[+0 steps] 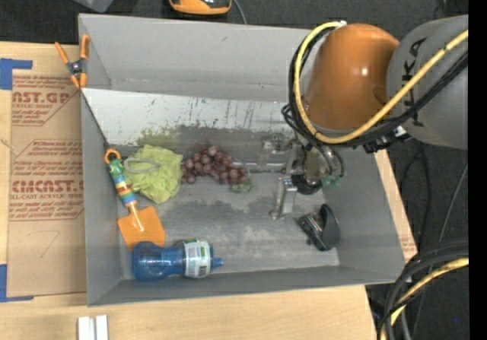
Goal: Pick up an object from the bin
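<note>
A bunch of dark purple grapes (pixel 213 165) lies near the middle of the bin (pixel 228 49), a little toward the far wall. A small green bit at its right end is the part of it closest to the claw. The gripper (pixel 277 182) hangs just to the right of the bunch, low over bare, scuffed floor. Its two metal fingers (pixel 283 201) stand spread apart, one nearer the far wall and one nearer the front. Only the grey floor shows between them, so the claw pinches nothing. I cannot tell whether either finger touches the floor.

To the lower right of the gripper, apart from it, a small black curved thing (pixel 321 226) rests near the right wall. Its kind is too hard to make out.

Left of the grapes, touching or nearly touching them, lies a crumpled yellow-green cloth (pixel 158 171). Beside the cloth, along the left wall, sits a toy shovel (pixel 131 209) with a striped, many-coloured handle and an orange blade that points toward the front. Just below the blade, a blue bottle (pixel 171 260) with a white label lies on its side along the front wall, its cap end to the right.

The arm's orange cover and yellow cables reach in over the bin's right half.
</note>
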`<state>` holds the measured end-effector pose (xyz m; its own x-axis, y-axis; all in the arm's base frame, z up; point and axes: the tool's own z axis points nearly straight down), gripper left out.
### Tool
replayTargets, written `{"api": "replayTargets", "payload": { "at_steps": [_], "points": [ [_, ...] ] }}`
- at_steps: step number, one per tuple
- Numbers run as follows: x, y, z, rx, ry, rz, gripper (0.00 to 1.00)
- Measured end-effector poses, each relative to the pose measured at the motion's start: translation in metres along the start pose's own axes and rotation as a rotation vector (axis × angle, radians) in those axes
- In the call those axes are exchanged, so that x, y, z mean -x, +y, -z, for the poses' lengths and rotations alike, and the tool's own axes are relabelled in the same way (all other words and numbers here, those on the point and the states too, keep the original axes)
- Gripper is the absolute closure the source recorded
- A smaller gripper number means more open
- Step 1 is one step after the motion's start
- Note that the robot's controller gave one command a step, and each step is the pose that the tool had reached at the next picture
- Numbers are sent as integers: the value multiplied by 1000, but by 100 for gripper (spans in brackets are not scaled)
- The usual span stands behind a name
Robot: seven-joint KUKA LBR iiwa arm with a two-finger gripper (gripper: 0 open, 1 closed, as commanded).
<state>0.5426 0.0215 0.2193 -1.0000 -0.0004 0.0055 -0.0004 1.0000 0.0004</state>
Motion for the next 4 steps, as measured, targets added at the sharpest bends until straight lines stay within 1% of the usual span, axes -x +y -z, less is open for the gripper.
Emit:
{"api": "replayTargets", "payload": {
  "at_steps": [1,2,3,4],
  "points": [
    [2,0,4,0,-7,0,0],
    [38,19,-121,3,-11,-294,0],
    [51,48,-59,3,-18,-170,0],
    [50,55,-119,1,-5,-329,0]
  ]
}}
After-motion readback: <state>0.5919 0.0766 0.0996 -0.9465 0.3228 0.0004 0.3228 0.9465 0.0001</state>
